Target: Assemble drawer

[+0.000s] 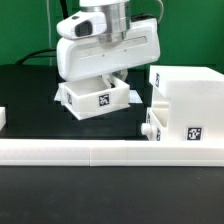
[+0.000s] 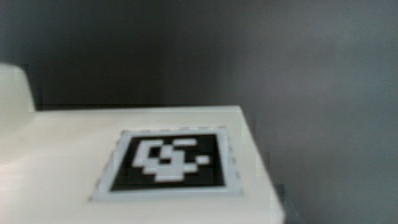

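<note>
A small white open-top tray with a square tag on its front wall sits left of centre in the exterior view. My gripper is right above it. The fingers reach down into the tray at its right wall and look shut on it, with the tips hidden. The wrist view's lower left is filled by a close, blurred white tray face with a tag; no fingers show there. The big white cube housing stands to the exterior view's right. A second small tray sits partly inside its lower left opening.
The long low white rail runs across the front of the black table. A small white piece shows at the left edge.
</note>
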Available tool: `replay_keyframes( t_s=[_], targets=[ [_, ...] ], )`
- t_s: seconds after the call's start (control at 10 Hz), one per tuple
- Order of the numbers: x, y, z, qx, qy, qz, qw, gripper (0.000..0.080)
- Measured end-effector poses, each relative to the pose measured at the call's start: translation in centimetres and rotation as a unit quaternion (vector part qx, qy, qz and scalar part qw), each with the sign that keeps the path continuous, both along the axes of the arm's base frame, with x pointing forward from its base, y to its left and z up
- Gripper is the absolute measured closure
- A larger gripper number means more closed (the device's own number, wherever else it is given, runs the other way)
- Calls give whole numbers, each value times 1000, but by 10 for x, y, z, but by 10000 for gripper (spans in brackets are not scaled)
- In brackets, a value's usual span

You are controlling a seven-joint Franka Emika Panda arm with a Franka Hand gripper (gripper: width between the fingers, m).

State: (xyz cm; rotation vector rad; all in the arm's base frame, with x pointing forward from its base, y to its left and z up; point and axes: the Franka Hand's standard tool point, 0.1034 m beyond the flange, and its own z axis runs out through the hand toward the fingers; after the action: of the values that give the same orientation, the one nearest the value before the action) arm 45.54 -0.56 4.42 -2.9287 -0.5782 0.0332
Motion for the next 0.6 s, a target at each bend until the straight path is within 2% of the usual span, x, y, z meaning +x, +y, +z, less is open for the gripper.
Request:
replay_keyframes(
  t_s=[0.3, 0.6],
  targets=[
    [-3, -2, -2, 4, -9, 83, 996, 755],
    [10, -10, 4, 1, -38, 223, 974, 755]
  ],
)
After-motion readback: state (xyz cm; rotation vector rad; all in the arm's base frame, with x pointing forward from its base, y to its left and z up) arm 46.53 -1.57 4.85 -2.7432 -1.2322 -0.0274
